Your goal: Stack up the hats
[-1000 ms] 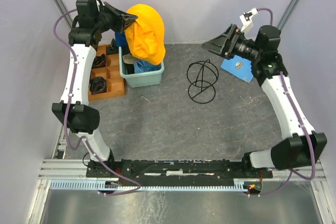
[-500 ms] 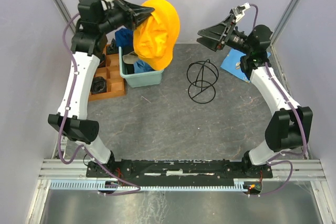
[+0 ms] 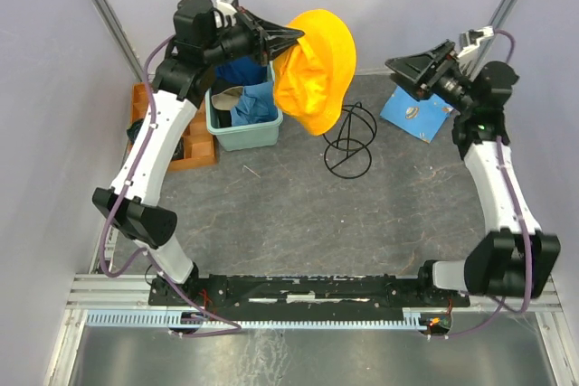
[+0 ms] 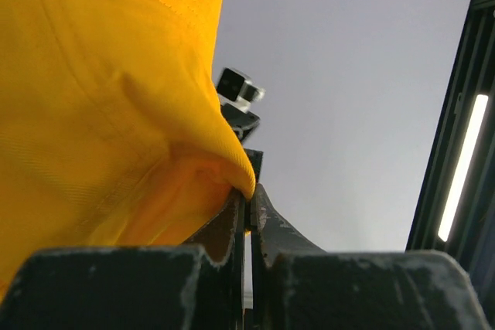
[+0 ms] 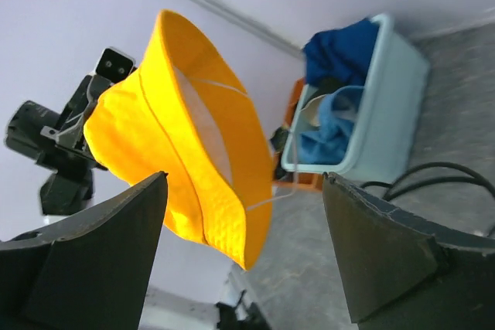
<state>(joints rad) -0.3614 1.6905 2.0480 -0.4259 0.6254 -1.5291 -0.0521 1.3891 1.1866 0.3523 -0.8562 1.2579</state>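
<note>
- The yellow-orange hat (image 3: 317,74) is clamped at its edge in the left gripper (image 3: 291,35); it is hung in the air between the mint-green tub (image 3: 237,139) and the wire stand (image 3: 348,146).
- The right gripper (image 5: 244,179) is spread wide and empty; it is pointed toward the hat.
- Blue fabric (image 3: 249,101) is bundled inside the tub.

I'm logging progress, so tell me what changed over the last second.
The left gripper, shut on the yellow hat, carried it rightward from above the green tub toward the wire stand. The right gripper, open and empty, drew back to the right. The tub, the stand and the blue cloth stayed put.
</note>
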